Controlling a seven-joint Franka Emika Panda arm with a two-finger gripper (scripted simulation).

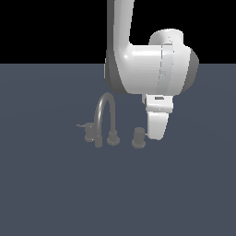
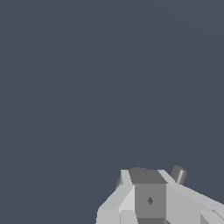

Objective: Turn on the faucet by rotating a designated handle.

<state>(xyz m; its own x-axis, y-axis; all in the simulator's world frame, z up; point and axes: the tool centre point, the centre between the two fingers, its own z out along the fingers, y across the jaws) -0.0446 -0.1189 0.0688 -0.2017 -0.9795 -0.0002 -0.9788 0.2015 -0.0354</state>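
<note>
Your tool (image 1: pixel 156 131) hangs low just beside the handle (image 1: pixel 138 138), on the side away from the faucet (image 1: pixel 105 120); you cannot tell whether it is released or clenched. The handle stands on the desk (image 1: pixel 55 193), near the faucet's arched spout

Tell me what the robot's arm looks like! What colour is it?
The arm is glossy white with fat, rounded links, like big smooth tubes. Darker grey bands show at the joints, and a small dark slot sits on the lower white piece. In the wrist view, the gripper looks blocky and pale grey, with a darker grey panel bearing a tiny diamond mark. No cables show.
</note>
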